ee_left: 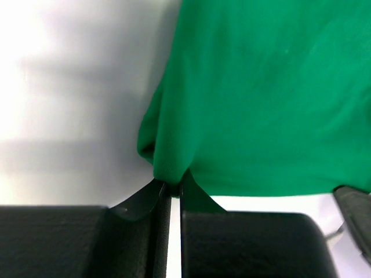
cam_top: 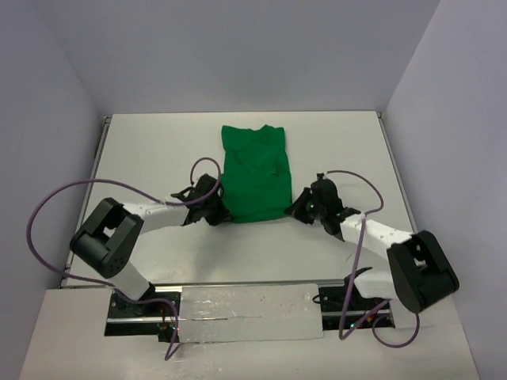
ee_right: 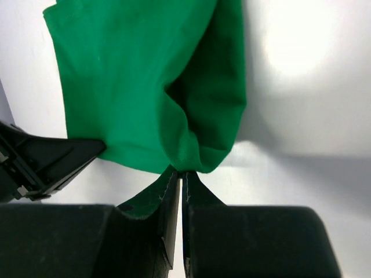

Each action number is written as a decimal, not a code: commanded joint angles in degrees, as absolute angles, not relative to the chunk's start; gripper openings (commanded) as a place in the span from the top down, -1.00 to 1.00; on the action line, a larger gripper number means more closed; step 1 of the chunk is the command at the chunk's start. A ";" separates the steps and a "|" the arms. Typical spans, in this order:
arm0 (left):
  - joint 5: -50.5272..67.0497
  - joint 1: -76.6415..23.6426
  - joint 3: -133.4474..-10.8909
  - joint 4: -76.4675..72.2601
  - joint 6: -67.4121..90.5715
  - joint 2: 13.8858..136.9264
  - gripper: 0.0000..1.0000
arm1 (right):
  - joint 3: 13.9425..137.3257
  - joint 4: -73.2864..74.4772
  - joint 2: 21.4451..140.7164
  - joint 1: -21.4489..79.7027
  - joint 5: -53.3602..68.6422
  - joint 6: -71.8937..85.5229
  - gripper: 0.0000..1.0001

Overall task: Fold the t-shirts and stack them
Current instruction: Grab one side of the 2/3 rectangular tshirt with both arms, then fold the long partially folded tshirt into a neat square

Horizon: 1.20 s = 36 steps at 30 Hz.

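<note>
One bright green t-shirt [cam_top: 255, 170] lies folded lengthwise into a narrow strip in the middle of the white table [cam_top: 150, 150], collar end toward the back. My left gripper [cam_top: 222, 210] is at its near left corner, shut on a pinch of the green cloth [ee_left: 168, 168]. My right gripper [cam_top: 295, 207] is at the near right corner, shut on the bunched hem [ee_right: 185, 153]. In the left wrist view the left gripper [ee_left: 174, 188] has its tips buried in the fabric. The right gripper [ee_right: 181, 174] likewise pinches a fold.
Purple cables [cam_top: 87, 190] loop from both arms over the table. White walls [cam_top: 444, 79] enclose the table on three sides. The other arm's black gripper [ee_right: 40, 159] shows at the left of the right wrist view.
</note>
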<state>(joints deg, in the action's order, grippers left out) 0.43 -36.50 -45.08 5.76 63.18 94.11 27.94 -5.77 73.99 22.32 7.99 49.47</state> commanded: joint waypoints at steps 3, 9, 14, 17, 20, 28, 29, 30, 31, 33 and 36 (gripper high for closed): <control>-4.00 -50.04 -39.54 15.91 71.22 83.02 0.79 | 23.21 4.48 60.97 31.59 2.10 50.16 0.82; -9.84 -59.16 -38.49 24.97 82.01 75.65 0.79 | 20.04 15.44 47.23 35.42 -1.65 53.78 0.82; -11.77 -59.43 -39.72 28.03 83.44 70.54 0.79 | 23.88 21.50 41.17 35.51 -4.13 52.30 0.82; -16.14 -58.74 -46.55 34.97 81.22 71.14 0.79 | 28.67 21.78 43.74 35.60 -5.94 49.14 0.82; -16.98 -55.64 -51.11 37.66 77.85 72.43 0.79 | 33.91 20.14 48.62 35.60 -8.00 46.34 0.82; -12.66 -39.85 -56.63 32.07 65.95 76.65 0.79 | 49.21 12.71 64.65 33.65 -9.05 41.28 0.82; -12.37 -38.75 -59.35 31.78 64.59 78.10 0.79 | 51.50 12.05 67.74 33.44 -9.03 40.55 0.82; -12.23 -37.91 -61.53 31.69 63.63 80.15 0.79 | 53.94 11.65 69.90 33.18 -9.05 40.02 0.82; -12.14 -36.99 -63.47 31.64 62.66 82.51 0.79 | 56.64 11.36 71.74 32.89 -9.05 39.59 0.82; -12.04 -36.48 -66.79 31.64 61.00 84.02 0.79 | 58.62 11.51 75.23 32.70 -9.16 38.94 0.82; -9.54 -33.11 -72.58 30.40 58.19 90.47 0.79 | 65.49 11.08 82.93 30.85 -7.48 38.16 0.82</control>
